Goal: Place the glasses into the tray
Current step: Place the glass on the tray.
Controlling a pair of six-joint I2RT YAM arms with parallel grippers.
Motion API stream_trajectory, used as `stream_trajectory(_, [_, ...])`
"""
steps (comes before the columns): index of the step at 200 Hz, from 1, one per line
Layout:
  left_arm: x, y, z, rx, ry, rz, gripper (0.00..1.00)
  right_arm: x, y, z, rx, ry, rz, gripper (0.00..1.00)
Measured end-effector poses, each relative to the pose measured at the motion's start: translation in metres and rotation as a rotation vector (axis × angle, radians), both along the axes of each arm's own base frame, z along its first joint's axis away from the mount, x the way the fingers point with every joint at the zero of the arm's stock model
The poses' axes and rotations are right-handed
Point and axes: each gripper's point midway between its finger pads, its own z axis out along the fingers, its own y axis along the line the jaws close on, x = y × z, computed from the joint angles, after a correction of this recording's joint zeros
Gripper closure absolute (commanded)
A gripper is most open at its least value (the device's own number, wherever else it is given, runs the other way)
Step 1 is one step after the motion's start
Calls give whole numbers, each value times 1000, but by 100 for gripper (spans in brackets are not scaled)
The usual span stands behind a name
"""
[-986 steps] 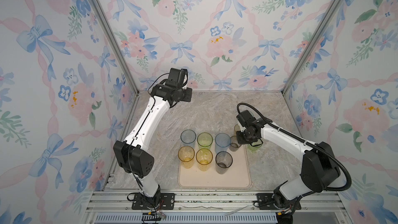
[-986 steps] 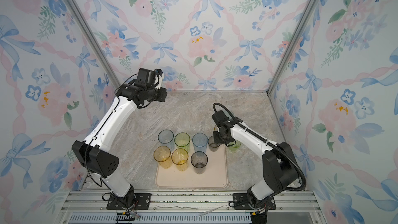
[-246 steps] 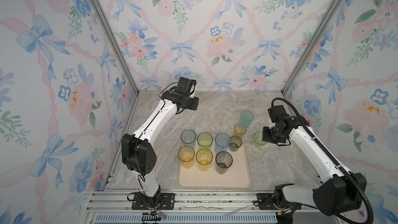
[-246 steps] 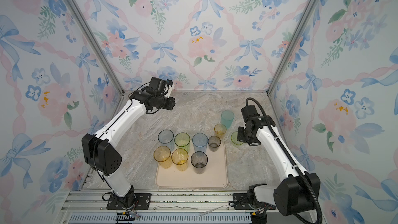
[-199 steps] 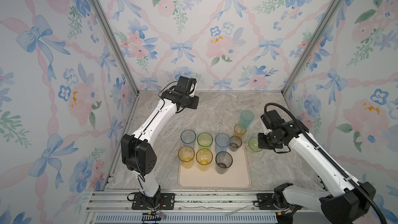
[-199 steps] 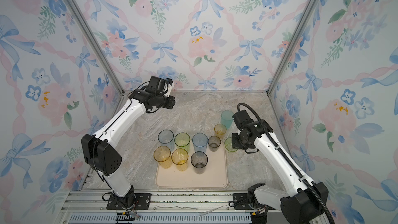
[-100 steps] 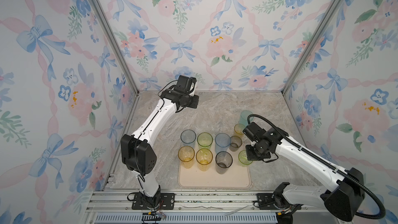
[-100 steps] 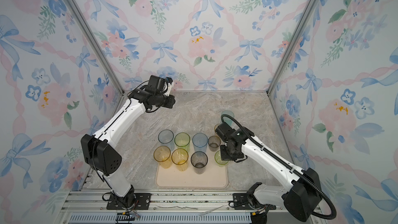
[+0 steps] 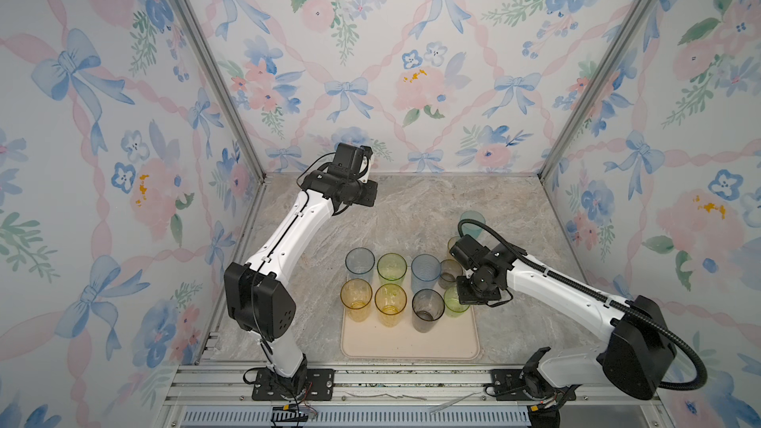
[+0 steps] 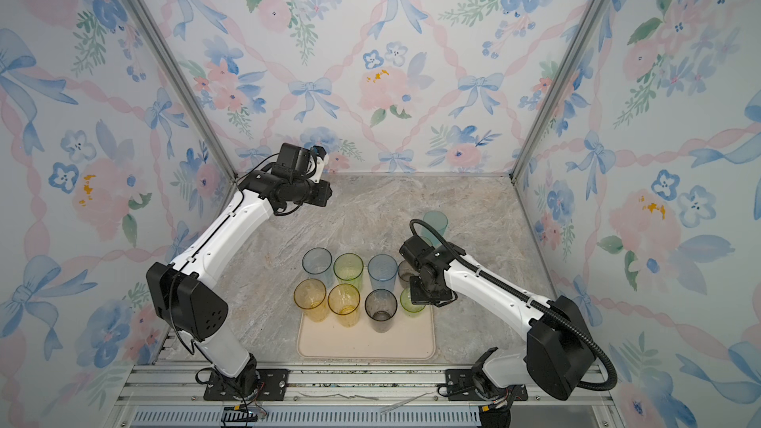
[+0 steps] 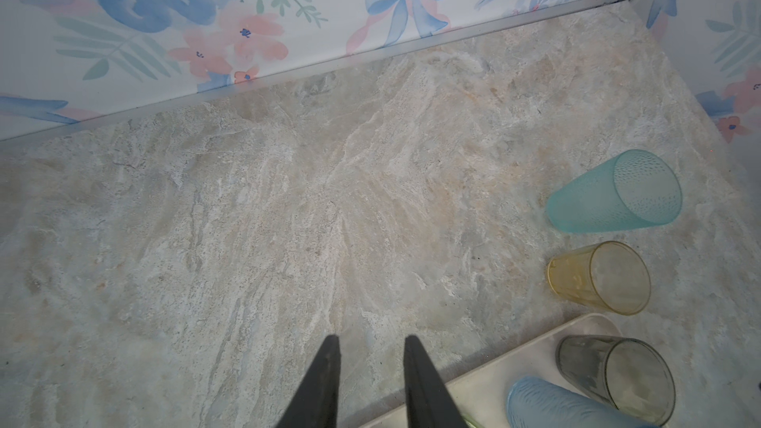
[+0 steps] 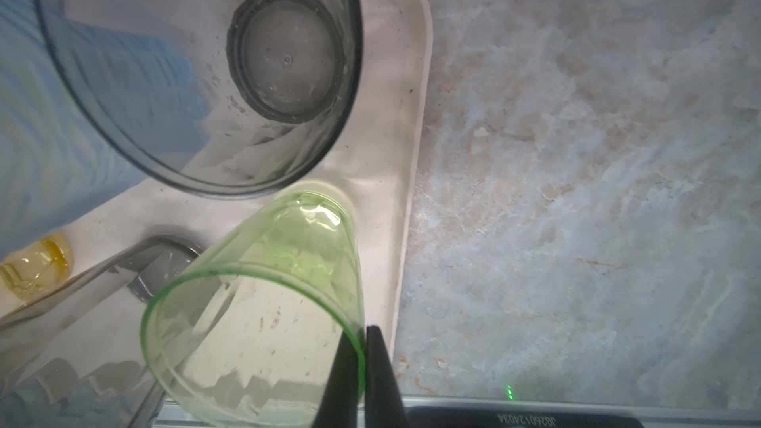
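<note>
The jaws of the right gripper point(image 12: 365, 337) are pinched on the rim wall of the short green glass point(image 12: 263, 302), one jaw inside the glass and one outside. A second ago this glass was held over the bare surface point(image 9: 412, 207) to the right of the tray point(image 9: 412, 347). Half a second ago it was at the right rim. It is now located inside that rim, in front of the short grey glass point(image 12: 206, 76) and just beside the tall grey glass point(image 9: 428, 310). Whether its base rests on the tray floor cannot be told.

The jaws of the left gripper point(image 11: 370, 347) are slightly spread and empty above the rear surface, a little lower than a few seconds ago.

The tall teal glass point(image 9: 472, 222) and the short amber glass point(image 11: 599, 277) are located on the surface behind the tray's rear right corner. The front half of the tray floor is bare.
</note>
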Motion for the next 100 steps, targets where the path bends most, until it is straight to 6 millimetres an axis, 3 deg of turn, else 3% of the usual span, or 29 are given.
stream_trajectory(100, [1, 5, -5, 9, 8, 6, 70, 4, 5, -6, -3, 10, 3, 98])
